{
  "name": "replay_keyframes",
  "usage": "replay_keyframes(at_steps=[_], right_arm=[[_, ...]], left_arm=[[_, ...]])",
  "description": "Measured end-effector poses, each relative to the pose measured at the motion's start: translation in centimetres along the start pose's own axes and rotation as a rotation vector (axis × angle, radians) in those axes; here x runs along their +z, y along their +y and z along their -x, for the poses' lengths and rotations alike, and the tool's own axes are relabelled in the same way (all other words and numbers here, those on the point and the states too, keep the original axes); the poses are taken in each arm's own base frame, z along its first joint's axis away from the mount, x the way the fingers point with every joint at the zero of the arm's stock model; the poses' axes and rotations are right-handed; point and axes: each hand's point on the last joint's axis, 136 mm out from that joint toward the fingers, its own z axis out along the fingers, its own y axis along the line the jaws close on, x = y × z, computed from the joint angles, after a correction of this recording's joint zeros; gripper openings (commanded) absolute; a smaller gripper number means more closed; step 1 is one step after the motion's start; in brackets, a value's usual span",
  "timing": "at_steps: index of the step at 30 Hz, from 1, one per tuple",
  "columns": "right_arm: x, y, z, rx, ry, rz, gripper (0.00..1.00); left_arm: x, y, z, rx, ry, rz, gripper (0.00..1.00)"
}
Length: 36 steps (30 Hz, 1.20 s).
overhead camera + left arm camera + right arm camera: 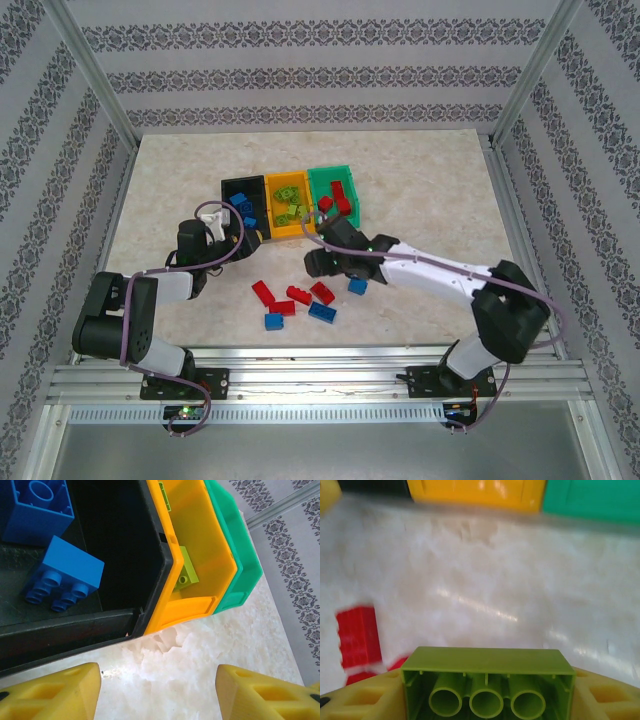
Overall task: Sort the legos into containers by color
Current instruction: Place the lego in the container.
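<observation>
The containers stand in a row at mid-table: a black bin (238, 187), an orange-yellow bin (288, 232) and a green bin (331, 178). My right gripper (487, 690) is shut on a lime green lego (487, 672), its hollow underside facing the camera. It hovers in front of the bins (318, 262). My left gripper (159, 685) is open and empty over bare table by the black bin's near corner (75, 630). Blue legos (70, 575) lie in the black bin, lime green ones (185, 572) in the orange-yellow bin, red ones (336, 204) in the green bin.
Loose legos lie on the marble table (420, 180) between the arms: red ones (263, 292) (298, 294) (322, 291) and blue ones (273, 321) (322, 311) (357, 286). A red lego (357, 637) lies left of the right gripper. Patterned walls enclose the table.
</observation>
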Motion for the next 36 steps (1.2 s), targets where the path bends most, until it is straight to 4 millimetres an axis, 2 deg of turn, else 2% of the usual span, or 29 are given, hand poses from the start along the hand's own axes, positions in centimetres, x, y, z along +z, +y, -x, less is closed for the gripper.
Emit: replay_keyframes(at_steps=[7, 12, 15, 18, 21, 36], right_arm=[[3.4, 1.6, 8.2, 0.029, -0.096, 0.067, 0.53], [5.2, 2.6, 14.3, 0.046, -0.168, 0.118, 0.58], [6.5, 2.6, 16.7, 0.054, -0.192, 0.133, 0.62], [7.9, 2.3, 17.7, 0.064, -0.190, 0.146, 0.65], [8.8, 2.1, 17.7, 0.070, -0.171, 0.163, 0.65], [8.9, 2.4, 16.9, 0.053, -0.148, 0.198, 0.71]], left_arm=[[0.0, 0.0, 0.0, 0.000, 0.000, 0.000, 0.62], [0.0, 0.0, 0.0, 0.000, 0.000, 0.000, 0.62], [0.0, 0.0, 0.0, 0.000, 0.000, 0.000, 0.62], [0.0, 0.0, 0.0, 0.000, 0.000, 0.000, 0.62], [0.0, 0.0, 0.0, 0.000, 0.000, 0.000, 0.62], [0.1, 0.1, -0.4, -0.007, 0.014, -0.004, 0.62]])
